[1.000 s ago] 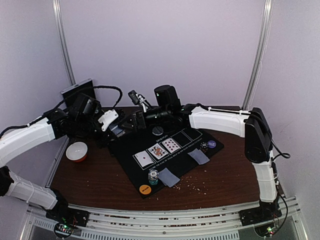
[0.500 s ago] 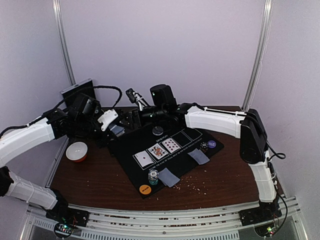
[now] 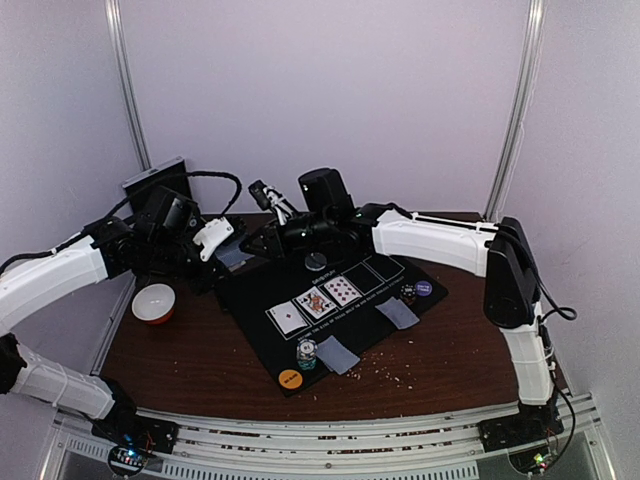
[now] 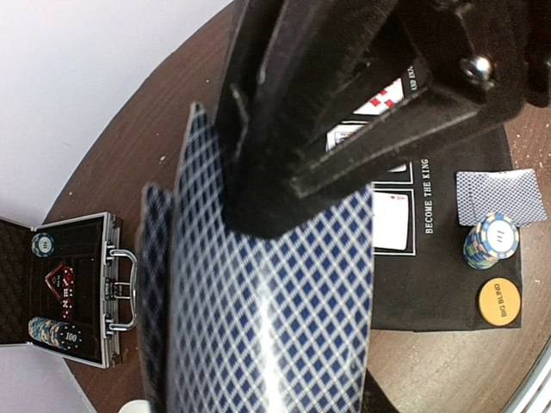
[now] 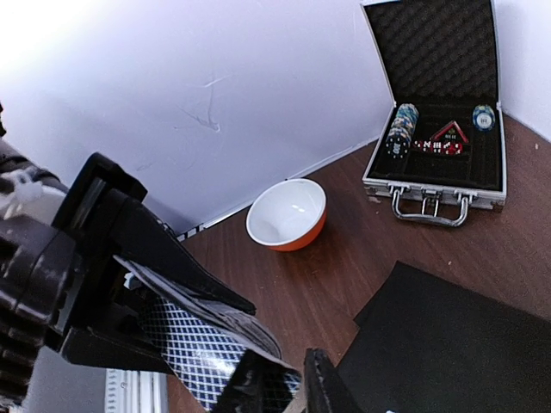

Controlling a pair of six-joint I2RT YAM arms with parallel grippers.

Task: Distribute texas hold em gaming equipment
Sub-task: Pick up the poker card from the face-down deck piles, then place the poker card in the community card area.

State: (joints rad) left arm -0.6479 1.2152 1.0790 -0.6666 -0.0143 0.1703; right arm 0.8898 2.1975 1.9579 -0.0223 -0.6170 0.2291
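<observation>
L gripper (image 4: 258, 202) clamped on grey-blue diamond-backed card deck (image 4: 267, 327); R gripper (image 5: 288, 380) at deck's edge, grip can't tell
Pinch only the top one, peel back twd R wrist

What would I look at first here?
First, the two robot hands meeting at the far left of the table: the left hand grips a blue-checked deck, and the right hand is right at its edge. Next, three face-up cards lie in a row on the black mat in the middle. An open silver case sits in the far left corner.
</observation>
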